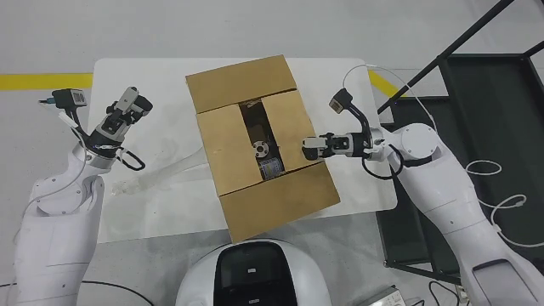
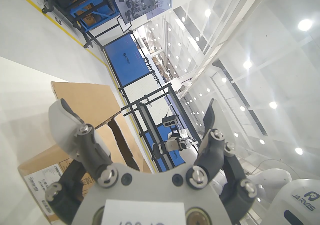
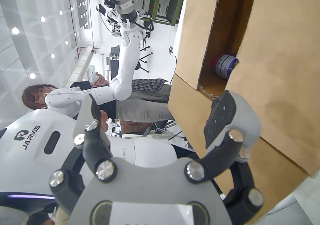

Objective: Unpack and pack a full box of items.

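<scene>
Nothing looks unpacked yet: cardboard box [image 1: 223,140] sits mid table [image 1: 144,212], outer flaps spread, inner flaps half shut, can [image 1: 270,167] inside, right gripper [image 1: 308,148] released at its right inner flap, left gripper [image 1: 136,100] released, well apart.

Can [image 1: 270,167] inside box [image 1: 225,149], box at table [image 1: 144,85] centre

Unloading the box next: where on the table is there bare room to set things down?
Free: the table between the box and the left gripper, and its far right corner. Crowded: the box's right side, where the right gripper sits.
</scene>
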{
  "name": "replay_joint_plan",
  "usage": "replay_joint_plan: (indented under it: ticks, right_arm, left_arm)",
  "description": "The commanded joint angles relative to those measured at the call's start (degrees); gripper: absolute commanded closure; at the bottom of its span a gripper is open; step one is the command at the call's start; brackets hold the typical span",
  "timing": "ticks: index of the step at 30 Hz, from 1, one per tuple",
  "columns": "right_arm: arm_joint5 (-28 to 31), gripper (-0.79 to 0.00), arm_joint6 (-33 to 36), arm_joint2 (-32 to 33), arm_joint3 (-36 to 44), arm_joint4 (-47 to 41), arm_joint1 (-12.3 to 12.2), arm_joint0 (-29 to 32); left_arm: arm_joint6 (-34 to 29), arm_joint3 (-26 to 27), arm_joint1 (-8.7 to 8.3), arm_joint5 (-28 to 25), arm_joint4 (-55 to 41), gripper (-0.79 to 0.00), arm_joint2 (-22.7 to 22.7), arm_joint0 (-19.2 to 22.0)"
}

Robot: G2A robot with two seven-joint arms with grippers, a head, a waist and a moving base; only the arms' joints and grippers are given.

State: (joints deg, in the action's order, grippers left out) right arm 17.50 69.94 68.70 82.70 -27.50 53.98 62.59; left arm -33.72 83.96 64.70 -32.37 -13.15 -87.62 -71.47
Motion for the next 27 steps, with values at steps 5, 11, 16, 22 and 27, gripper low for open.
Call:
replay_joint_plan:
  ticks: [5,11,16,22,27]
  right_arm:
    - [0.0,-0.785,0.0,0.0,0.0,0.0,0.0,0.0]
    - [-0.1,-0.785,-0.4,0.0,0.2,0.0,0.0,0.0]
    - [-6.2,-0.785,-4.7,-2.8,2.8,2.3,0.8,-2.5]
    - [-11.4,-0.785,-4.2,-11.4,2.0,6.3,2.9,-9.3]
    - [-10.0,-0.785,-3.9,-16.7,-2.8,4.1,5.0,-13.0]
  left_arm:
    - [0.0,0.0,0.0,0.0,0.0,-0.785,0.0,0.0]
    - [0.0,0.0,0.0,0.0,0.0,-0.785,0.0,0.0]
    - [0.0,0.0,0.0,0.0,0.0,-0.785,0.0,0.0]
    - [0.0,0.0,0.0,0.0,0.0,-0.785,0.0,0.0]
    - [0.0,0.0,0.0,0.0,0.0,-0.785,0.0,0.0]
